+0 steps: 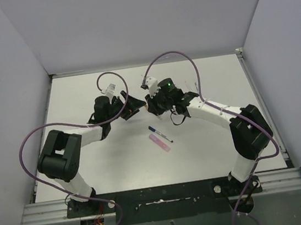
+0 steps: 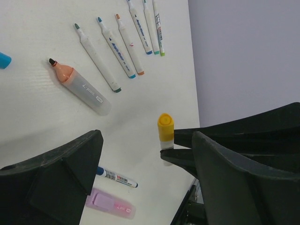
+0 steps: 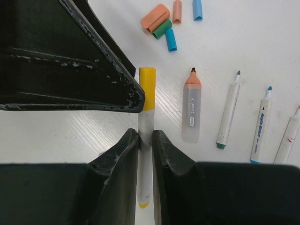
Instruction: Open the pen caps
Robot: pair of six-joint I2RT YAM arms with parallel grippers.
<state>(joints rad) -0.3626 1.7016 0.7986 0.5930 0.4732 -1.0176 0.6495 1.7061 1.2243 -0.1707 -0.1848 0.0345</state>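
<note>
Your right gripper (image 3: 145, 138) is pinching the pen (image 3: 145, 123), left gripper (image 2: 145, 146) gaping (no grip on cap (image 3: 147, 86) yet): centre it, pull straight.

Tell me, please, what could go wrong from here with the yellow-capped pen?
1. The yellow cap sits off-centre between the fingers of the open left end effector, so closing may nudge it sideways rather than grip it.
2. The right end effector pinches the pen body only narrowly; a pull might slide or tilt the pen.
</note>
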